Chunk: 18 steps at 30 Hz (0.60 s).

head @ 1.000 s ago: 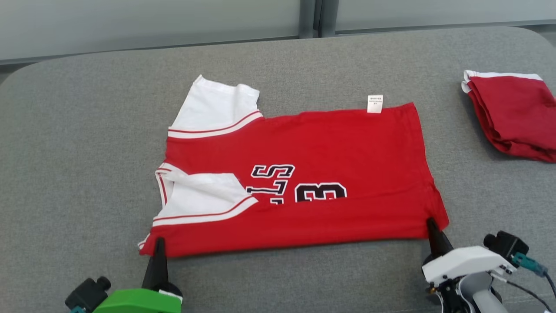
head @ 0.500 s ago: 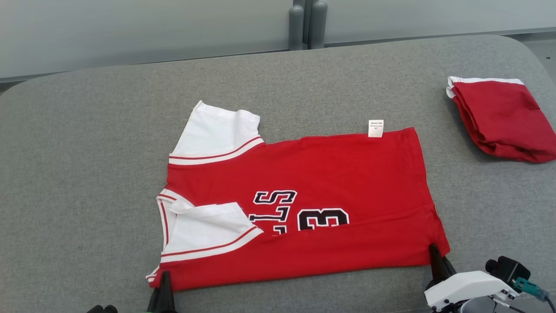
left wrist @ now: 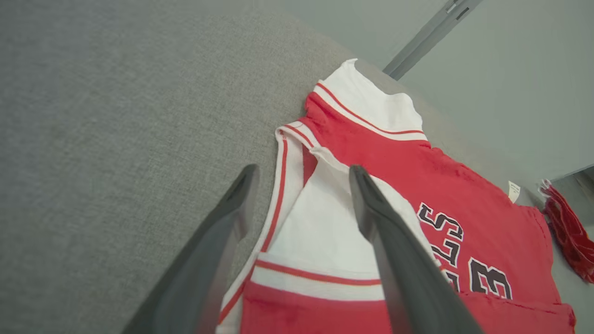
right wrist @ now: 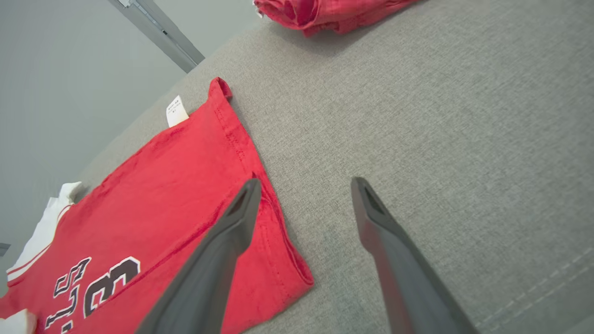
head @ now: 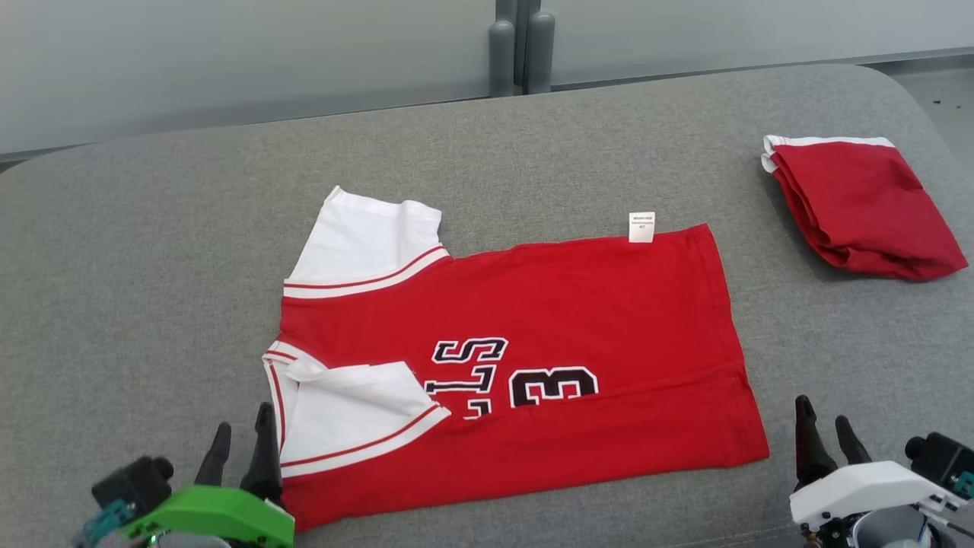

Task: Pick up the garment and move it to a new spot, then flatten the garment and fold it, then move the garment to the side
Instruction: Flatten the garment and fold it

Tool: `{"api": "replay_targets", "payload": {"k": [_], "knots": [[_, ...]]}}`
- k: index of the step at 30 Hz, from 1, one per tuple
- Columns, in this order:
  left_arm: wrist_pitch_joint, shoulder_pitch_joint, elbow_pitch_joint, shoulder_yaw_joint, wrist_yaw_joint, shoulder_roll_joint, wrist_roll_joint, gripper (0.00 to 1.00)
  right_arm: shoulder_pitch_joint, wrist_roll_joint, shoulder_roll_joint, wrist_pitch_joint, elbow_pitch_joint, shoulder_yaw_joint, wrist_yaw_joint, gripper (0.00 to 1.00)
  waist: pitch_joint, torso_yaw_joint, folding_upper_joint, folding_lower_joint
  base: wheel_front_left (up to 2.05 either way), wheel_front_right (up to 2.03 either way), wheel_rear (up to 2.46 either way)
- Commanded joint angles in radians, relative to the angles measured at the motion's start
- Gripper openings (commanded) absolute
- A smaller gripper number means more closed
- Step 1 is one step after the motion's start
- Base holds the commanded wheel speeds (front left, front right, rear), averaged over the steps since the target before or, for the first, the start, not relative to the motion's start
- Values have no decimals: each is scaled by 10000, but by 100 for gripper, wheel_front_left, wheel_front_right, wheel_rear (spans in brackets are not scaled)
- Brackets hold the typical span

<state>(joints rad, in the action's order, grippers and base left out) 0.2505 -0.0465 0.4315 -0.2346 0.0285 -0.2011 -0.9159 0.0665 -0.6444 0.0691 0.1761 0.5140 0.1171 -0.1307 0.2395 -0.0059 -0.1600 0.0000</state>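
**Head view.** A grey cloth-covered table (head: 152,266) stands before pale wall panels. The garment (head: 571,304), a red jersey with white sleeves, lies flat near the middle of the table, toward its near edge, with the collar to the left and the hem to the right. A second, folded red piece (head: 860,205) sits by the far right corner. The left gripper (head: 243,422) and the right gripper (head: 822,412) stand with fingers spread and hold nothing, one at each near corner of the jersey. The cloth is judged light, limp and quick to crease, so it is best pinched at corners or seams. The care label's (head: 641,227) print is too small to read.

**Left wrist view.** The parted fingers straddle the near sleeve (left wrist: 320,232). The lettering is cut off at the fold.

**Right wrist view.** The spread fingers sit just beside the hem corner (right wrist: 297,273). The layers underneath are hidden.
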Motion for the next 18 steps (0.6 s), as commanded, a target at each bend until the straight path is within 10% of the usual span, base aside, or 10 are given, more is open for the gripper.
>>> {"api": "replay_targets", "payload": {"k": [1, 18], "knots": [[-118, -380, -9, -146, -53, -200, 318, 100, -85, 259, 43, -96, -238, 66, 0, 100, -7, -57, 0, 0, 0, 0, 0], [-2431, -5927, 2023, -1530, -223, -799, 2045, 100, 716, 1204, 167, -1768, -3559, -726, -1, 100, 1997, -954, 0, 0, 0, 0, 0]]}}
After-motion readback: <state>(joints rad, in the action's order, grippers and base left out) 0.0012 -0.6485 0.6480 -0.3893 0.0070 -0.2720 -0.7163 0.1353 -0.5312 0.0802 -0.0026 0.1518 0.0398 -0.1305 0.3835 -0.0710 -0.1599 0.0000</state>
